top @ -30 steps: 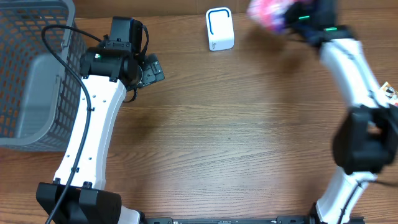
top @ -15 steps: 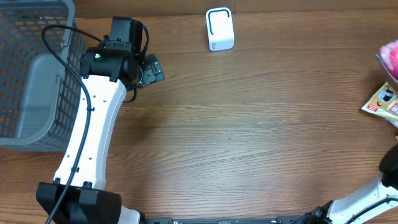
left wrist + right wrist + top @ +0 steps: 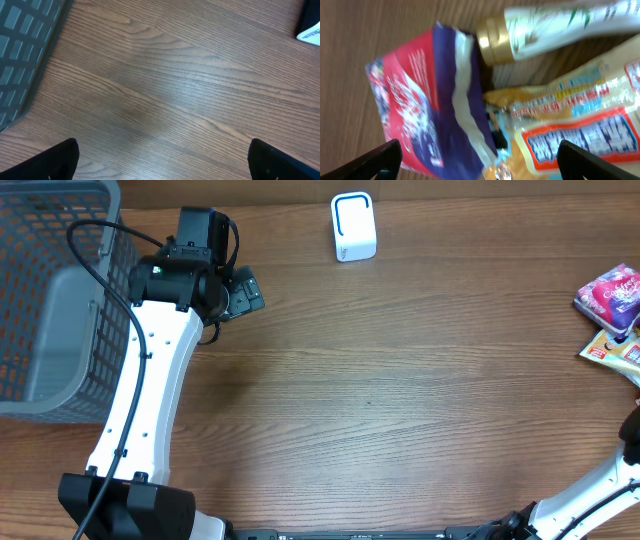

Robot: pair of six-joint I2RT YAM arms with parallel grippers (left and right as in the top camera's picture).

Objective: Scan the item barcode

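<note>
hanging at the table's [image 3: 400, 430] right edge, the right gripper [image 3: 482, 157] gapes wide over the pink packet [image 3: 415, 115], flat, long axis slanted to that edge; left gripper [image 3: 167, 160] wide too.

Even, diffuse light across overhead view; faint soft shadow on brown wood-grain table [image 3: 400, 400] beside white left arm [image 3: 150, 380]. Pale sheen centre of left wrist view. Right wrist view motion-blurred: red-and-purple glossy packet [image 3: 415, 115] smeared, print unreadable.

Matt wood-grain table [image 3: 400, 400], grey plastic mesh basket [image 3: 40, 220], smooth white plastic scanner [image 3: 353, 227], glossy crinkled pink packet [image 3: 420, 110], shiny gold bottle cap [image 3: 495, 42], glossy orange wrapper [image 3: 580, 135].
</note>
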